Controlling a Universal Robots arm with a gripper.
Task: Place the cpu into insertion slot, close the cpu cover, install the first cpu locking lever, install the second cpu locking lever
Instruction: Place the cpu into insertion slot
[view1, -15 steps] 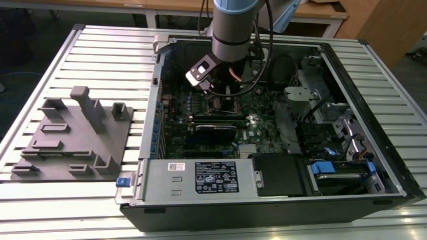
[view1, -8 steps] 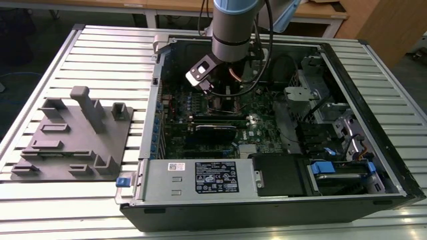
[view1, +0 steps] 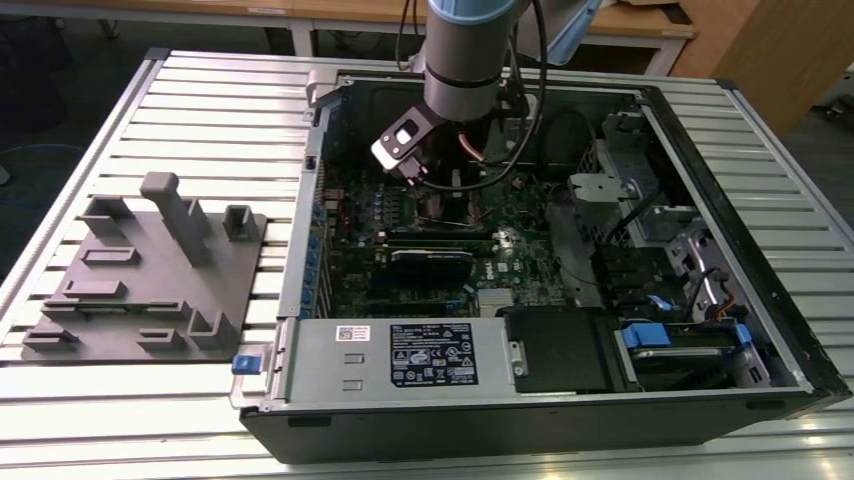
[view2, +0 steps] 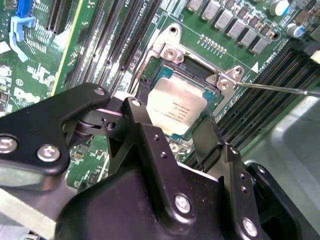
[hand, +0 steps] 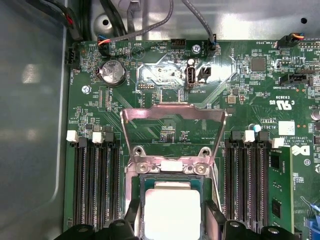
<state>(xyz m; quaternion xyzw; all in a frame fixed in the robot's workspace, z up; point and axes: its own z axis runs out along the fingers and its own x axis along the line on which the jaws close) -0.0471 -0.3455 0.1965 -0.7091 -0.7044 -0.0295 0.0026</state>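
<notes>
Upper centre of the exterior view, we see cables (view1: 537, 118) and the raised cover (hand: 172, 114) crowding the slot (view1: 451, 208).

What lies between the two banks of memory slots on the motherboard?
In the first wrist view, the insertion slot holding the cpu, with the cpu cover open.

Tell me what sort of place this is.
Probably a robotics lab or workshop test bench: an opened desktop computer case lies on a slatted metal table, a robot arm reaches into it, and wooden desks stand behind.
</notes>
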